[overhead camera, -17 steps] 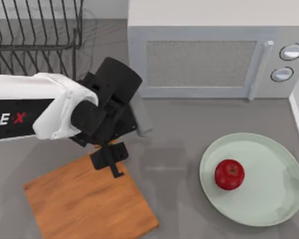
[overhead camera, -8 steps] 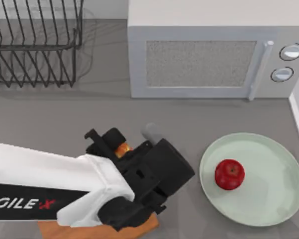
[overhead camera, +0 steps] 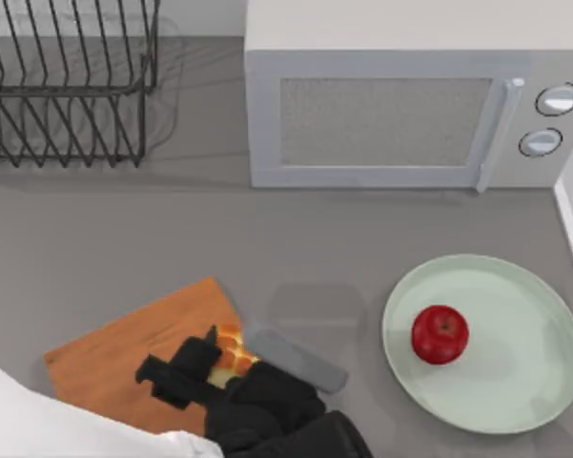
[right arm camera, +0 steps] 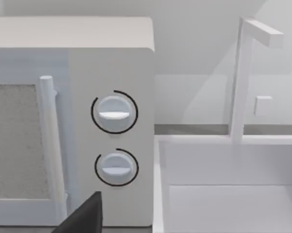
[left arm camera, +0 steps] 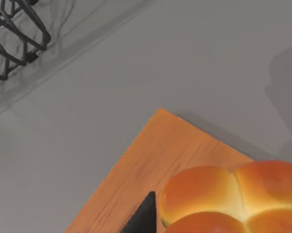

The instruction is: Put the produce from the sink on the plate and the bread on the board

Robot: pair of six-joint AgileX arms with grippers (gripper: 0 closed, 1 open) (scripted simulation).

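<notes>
Near edge, left of centre: our left gripper (overhead camera: 219,358) sits low over the board (overhead camera: 114,348), its jaws pinching the bread (overhead camera: 231,351). In the top view just a golden corner of the loaf peeks out between the black fingers (overhead camera: 176,367). The left wrist view has the bread (left arm camera: 233,194) close up, rounded rolls glossy and orange-brown, with a dark fingertip (left arm camera: 143,216) beside it and the board (left arm camera: 150,160) below. Whether the loaf touches the wood or hangs just above it, we cannot tell.

The board lies tilted on the grey counter (overhead camera: 95,229), one corner pointing far.

To the right, well apart from the board, the plate (overhead camera: 524,382) rests on the counter. The apple (overhead camera: 439,334) sits on it, left of the plate's middle, upright, dimple up.

Farther back: the microwave (overhead camera: 391,114) along the far side, centre to right, door shut, two dials at its right end. Far left, a black wire dish rack (overhead camera: 67,86).

Our right gripper (right arm camera: 85,216) shows as a dark fingertip in the right wrist view, facing the microwave's dials (right arm camera: 114,112) with the white sink (right arm camera: 223,184) and its faucet (right arm camera: 250,73) beside; we cannot tell how its jaws stand.
</notes>
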